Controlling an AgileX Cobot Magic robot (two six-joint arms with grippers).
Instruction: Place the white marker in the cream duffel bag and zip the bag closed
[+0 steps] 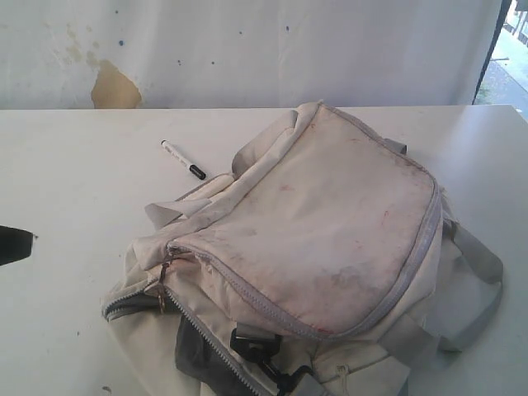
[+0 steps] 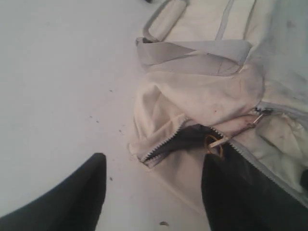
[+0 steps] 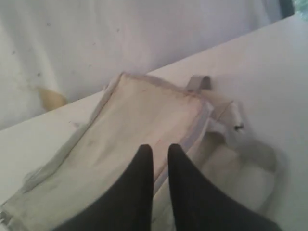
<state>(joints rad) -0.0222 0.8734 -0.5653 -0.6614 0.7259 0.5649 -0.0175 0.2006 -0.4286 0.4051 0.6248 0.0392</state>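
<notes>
The cream duffel bag (image 1: 330, 223) lies on its side on the white table, stained reddish, its grey zipper partly open at the near left end (image 1: 136, 301). The white marker (image 1: 181, 157) with its black cap lies on the table just beyond the bag's left corner, apart from it. My left gripper (image 2: 155, 159) is open and empty, well above the table beside the bag's open zipper mouth (image 2: 183, 137), where the black lining shows. In the exterior view only its dark tip (image 1: 12, 244) shows at the left edge. My right gripper (image 3: 160, 147) moves in front of the bag (image 3: 120, 125), shut, holding nothing.
A white cloth backdrop with a brown stain (image 1: 114, 87) hangs behind the table (image 1: 66, 190). The bag's grey strap (image 1: 483, 280) loops out on the right, and a black buckle (image 1: 252, 342) sits at its near edge. A metal zipper pull (image 2: 257, 118) lies on the fabric.
</notes>
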